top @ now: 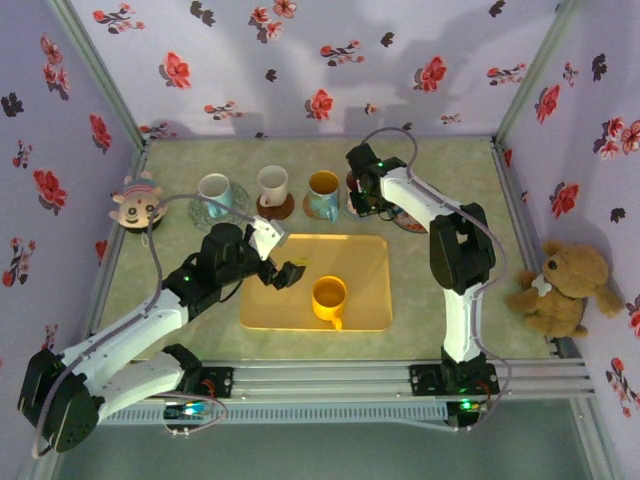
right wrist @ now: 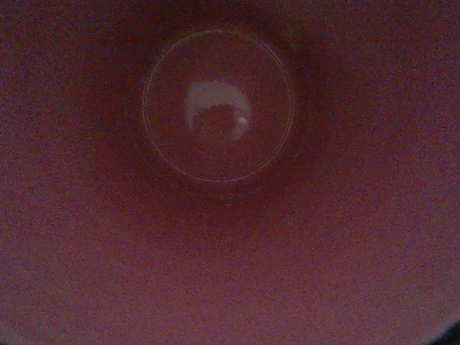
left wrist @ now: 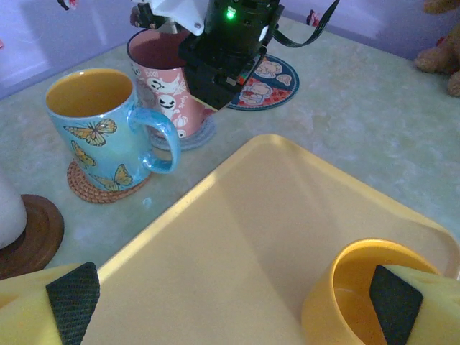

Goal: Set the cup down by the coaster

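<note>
Left wrist view: the pink cup [left wrist: 162, 79] stands far, between the butterfly mug [left wrist: 100, 126] on its left and the cartoon coaster [left wrist: 269, 79] on its right. The right gripper [left wrist: 215, 79] sits at its rim; I cannot tell if it pinches. The left gripper [left wrist: 233, 303] is spread wide.

The yellow tray [left wrist: 237, 237] is gleaming like smooth plastic. The butterfly mug [left wrist: 100, 129] and pink cup [left wrist: 162, 86] are shining with a glossy glaze. The woven coaster [left wrist: 86, 188] is looking rough, the wooden coaster [left wrist: 36, 230] polished. The left fingers [left wrist: 72, 298] are wearing coarse, matt dark pads.
</note>
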You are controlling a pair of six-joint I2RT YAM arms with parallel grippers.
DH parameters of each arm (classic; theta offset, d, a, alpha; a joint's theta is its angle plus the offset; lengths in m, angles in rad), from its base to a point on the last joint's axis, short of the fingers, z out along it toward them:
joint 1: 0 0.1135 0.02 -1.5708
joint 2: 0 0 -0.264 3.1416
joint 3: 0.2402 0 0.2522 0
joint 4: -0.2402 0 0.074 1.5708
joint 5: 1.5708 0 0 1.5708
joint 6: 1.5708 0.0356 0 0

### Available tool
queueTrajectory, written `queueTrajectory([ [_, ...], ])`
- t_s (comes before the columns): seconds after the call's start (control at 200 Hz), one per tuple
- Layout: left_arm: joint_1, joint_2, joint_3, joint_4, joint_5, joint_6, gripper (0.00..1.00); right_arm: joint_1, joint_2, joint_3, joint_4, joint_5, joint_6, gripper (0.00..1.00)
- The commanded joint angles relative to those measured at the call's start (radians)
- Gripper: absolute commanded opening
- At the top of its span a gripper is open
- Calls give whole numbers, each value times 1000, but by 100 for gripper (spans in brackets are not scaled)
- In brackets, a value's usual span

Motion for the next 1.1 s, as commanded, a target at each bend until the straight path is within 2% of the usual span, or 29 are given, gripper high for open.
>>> queueTrajectory([
  [0.0,8,-21,-10,-3,-14,-15,100,-5,-5,14,45,12,22,0],
  [0.065,7,-21,-9,-4,-14,-14,100,-5,-15,1,51,6,31,4],
  [0.135,7,-21,-9,-8,-15,-13,100,-5,-23,-12,54,4,40,14],
  [0.255,8,-21,-13,-7,-16,-11,100,-4,-42,-40,69,-4,53,21],
  [0.74,8,-21,-15,-2,-16,-14,100,-3,-111,-61,53,-36,56,43],
  [0.875,7,-22,-13,-2,-17,-18,100,-3,-138,-67,46,-55,58,54],
  [1.095,8,-49,32,-54,-19,4,100,-2,-231,-66,10,-102,55,82],
])
